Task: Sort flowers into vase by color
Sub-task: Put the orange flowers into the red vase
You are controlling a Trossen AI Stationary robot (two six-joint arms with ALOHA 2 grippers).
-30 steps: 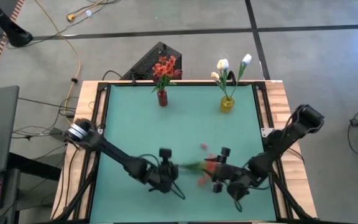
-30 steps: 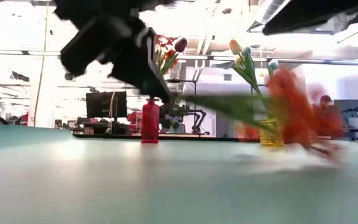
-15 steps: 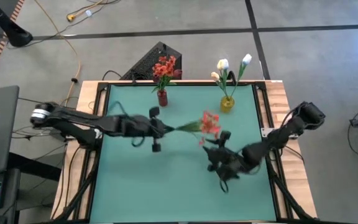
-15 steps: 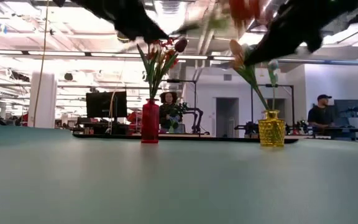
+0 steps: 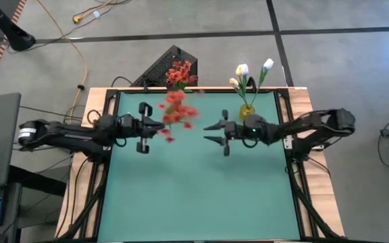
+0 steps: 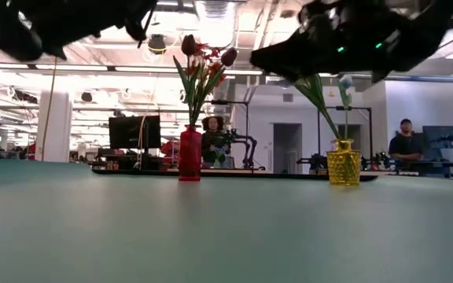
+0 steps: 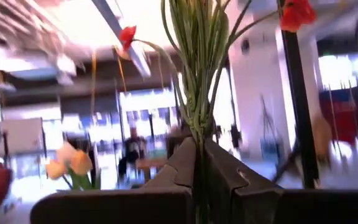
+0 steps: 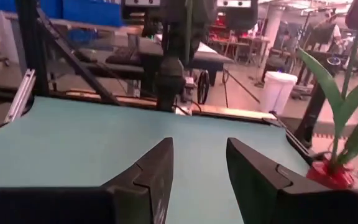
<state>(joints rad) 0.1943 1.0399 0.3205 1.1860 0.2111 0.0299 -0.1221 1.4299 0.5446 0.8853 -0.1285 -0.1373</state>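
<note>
My left gripper is shut on a red-orange flower and holds it in the air over the table's far left part, next to the red vase. That vase has red flowers standing in it. White flowers stand in the yellow vase at the far right. My right gripper hangs open and level beside the yellow vase. It points toward the table's left edge and has nothing between its fingers. My left gripper pinches the flower's bundle of thin green stems between its two fingers. It comes from the table's left and slants upward, roughly across the stems. The stems rise past the fingertips to the red blooms. The flower is clear of the table.
Green mat covers the table, with open room across its near half. A dark box sits beyond the far edge behind the red vase. People and desks are in the room behind.
My left gripper has carried the red-orange flower up off the mat near the front and toward the far left, beside the red vase. It has tipped the flower from lying level to blooms-up. My right gripper has swung from the near right toward the far edge by the yellow vase.
</note>
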